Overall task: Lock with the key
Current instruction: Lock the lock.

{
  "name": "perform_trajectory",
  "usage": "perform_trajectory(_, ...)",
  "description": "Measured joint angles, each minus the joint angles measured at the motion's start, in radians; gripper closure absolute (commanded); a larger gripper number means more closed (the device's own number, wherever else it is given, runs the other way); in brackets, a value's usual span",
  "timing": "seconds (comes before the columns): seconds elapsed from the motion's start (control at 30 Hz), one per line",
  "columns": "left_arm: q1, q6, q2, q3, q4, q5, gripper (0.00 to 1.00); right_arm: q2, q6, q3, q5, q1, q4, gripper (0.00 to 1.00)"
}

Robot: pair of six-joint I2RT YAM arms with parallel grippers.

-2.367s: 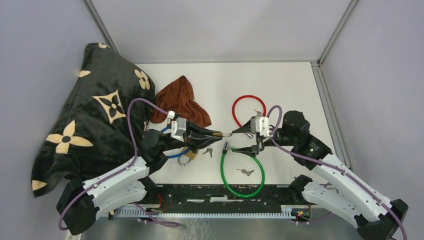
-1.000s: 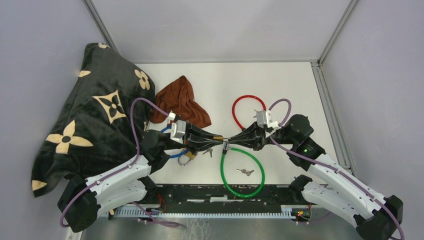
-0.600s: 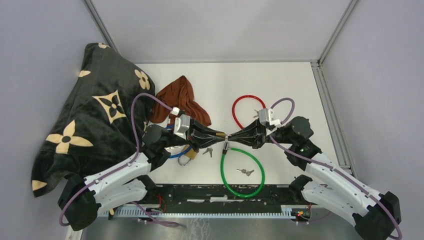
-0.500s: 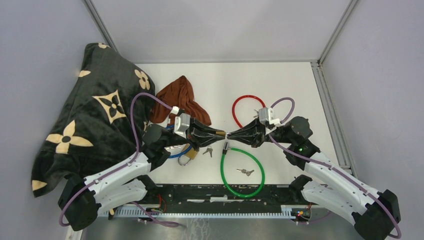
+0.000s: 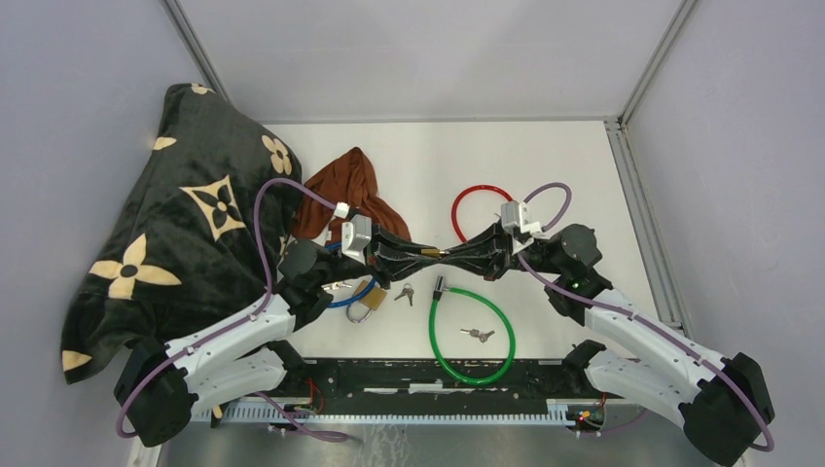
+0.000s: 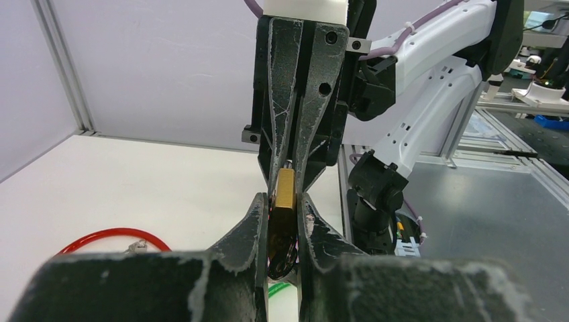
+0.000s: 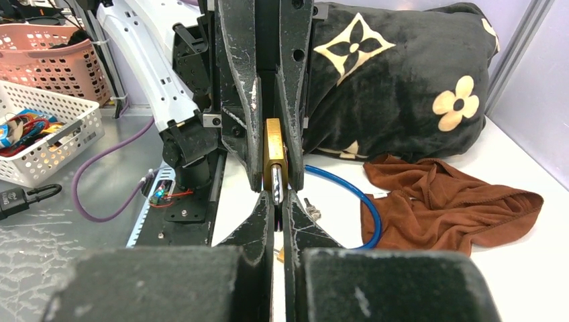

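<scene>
Item: brass padlock [image 6: 284,191], held above the middle of the white table [image 5: 545,165], clear of its surface. Holder: left gripper [image 6: 282,202], fingers closed to a narrow gap and clamped on the flat sides of the padlock body, whose far end projects toward the opposing arm. Counterpart: right gripper [image 7: 275,198], meeting the left one tip to tip, fingers pressed almost together on a small silver part at the end of the padlock; whether this is the shackle or a key, and how far any key is seated, cannot be told. On the table below and near the arms: green cable loop [image 5: 474,337] with a loose key [image 5: 477,334] inside it; red cable loop [image 5: 476,208] farther back; blue cable loop [image 5: 342,298] with a second padlock [image 5: 365,306] beside it. Also present: brown cloth [image 5: 354,199]; black flower-print blanket [image 5: 165,224] heaped at the left edge.
</scene>
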Motion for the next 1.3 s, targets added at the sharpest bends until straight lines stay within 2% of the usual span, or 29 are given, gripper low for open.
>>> perform_trajectory(0.27, 0.000, 0.047, -0.001, 0.019, -0.076, -0.010, 0.98, 0.003, -0.066, 0.000, -0.006, -0.004, -0.040, 1.00)
perform_trajectory(0.47, 0.002, 0.004, 0.014, 0.019, -0.071, 0.014, 0.98, 0.050, -0.128, 0.004, -0.100, -0.010, -0.028, 1.00)
perform_trajectory(0.63, 0.002, -0.024, 0.027, 0.018, -0.084, 0.029, 0.98, 0.059, -0.345, 0.121, -0.166, -0.010, -0.384, 1.00)
perform_trajectory(0.77, -0.005, -0.011, 0.033, 0.018, -0.072, 0.024, 0.98, 0.035, -0.344, 0.126, -0.142, -0.009, -0.414, 1.00)
perform_trajectory(0.87, -0.014, 0.037, 0.031, 0.016, -0.078, -0.006, 0.98, -0.001, -0.340, 0.110, -0.063, -0.002, -0.420, 0.99)
perform_trajectory(0.93, -0.028, 0.071, 0.016, 0.004, -0.085, -0.040, 0.98, -0.026, -0.340, 0.095, -0.003, 0.014, -0.426, 0.75)
perform_trajectory(1.0, -0.043, 0.098, -0.011, -0.014, -0.091, -0.077, 0.98, -0.037, -0.355, 0.093, 0.036, 0.034, -0.449, 0.57)
perform_trajectory(1.17, -0.047, 0.127, -0.052, -0.033, -0.157, -0.124, 0.98, -0.047, -0.454, 0.108, 0.093, 0.070, -0.518, 0.41)
perform_trajectory(1.3, -0.009, 0.119, -0.080, -0.033, -0.204, -0.119, 0.98, -0.102, -0.489, 0.106, 0.114, 0.046, -0.578, 0.32)
